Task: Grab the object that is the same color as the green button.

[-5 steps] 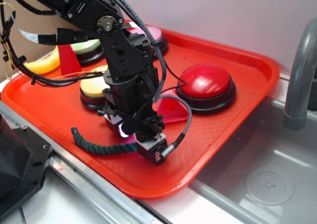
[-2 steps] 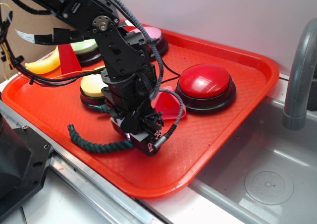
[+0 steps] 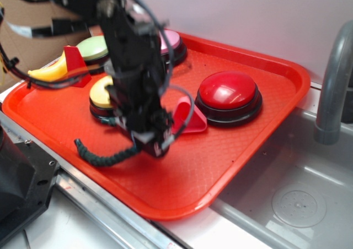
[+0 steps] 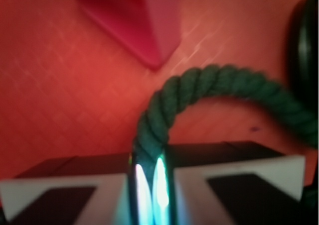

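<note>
My end effector has its two pale pads drawn nearly together around the middle of the dark green twisted cotton rope, and only a thin bright slit shows between them in the wrist view. I judge the pinch is near the rope's middle because that part was the easiest to reach clear of the buttons. One side of the rope arches away from the pads and trails off toward the right of that view.

From the exterior camera the arm is blurred, so I can't say how high the pinched part sits above the red plastic tray. One free end of the rope lies on the tray floor near the front rim. That rim is close, so a straight lift seems safer to me than a drag.

Just behind the end effector sits a pink wedge-shaped plastic piece, and beside it the yellow dome button. The big red dome button is well apart to the right. The pale green dome button that sets the colour match is at the far back left, next to the yellow toy banana. The open room I see is mainly upward and over the bare front right of the tray.
</note>
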You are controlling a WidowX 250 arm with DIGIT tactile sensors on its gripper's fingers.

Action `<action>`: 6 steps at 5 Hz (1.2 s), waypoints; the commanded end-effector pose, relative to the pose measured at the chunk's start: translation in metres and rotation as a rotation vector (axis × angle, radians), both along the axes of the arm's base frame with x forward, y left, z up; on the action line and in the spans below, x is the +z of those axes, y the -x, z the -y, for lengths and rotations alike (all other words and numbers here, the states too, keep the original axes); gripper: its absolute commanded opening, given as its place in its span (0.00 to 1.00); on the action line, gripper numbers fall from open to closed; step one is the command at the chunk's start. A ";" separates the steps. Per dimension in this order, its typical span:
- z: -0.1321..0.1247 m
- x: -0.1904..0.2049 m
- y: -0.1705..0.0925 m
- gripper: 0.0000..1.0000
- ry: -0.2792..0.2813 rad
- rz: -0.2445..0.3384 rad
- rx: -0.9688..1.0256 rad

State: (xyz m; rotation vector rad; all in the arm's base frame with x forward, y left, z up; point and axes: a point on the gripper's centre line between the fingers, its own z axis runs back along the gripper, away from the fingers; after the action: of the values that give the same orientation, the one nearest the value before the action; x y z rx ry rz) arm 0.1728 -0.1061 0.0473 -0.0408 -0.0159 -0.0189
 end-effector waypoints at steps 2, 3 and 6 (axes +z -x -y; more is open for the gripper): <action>-0.060 0.116 -0.007 0.00 -0.040 0.026 0.057; -0.088 0.142 0.013 0.00 -0.051 0.062 0.114; -0.140 0.162 0.050 0.00 -0.073 0.088 0.219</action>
State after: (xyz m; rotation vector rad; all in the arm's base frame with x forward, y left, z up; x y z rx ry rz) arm 0.1245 0.0318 0.1989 0.0234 -0.0697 0.1958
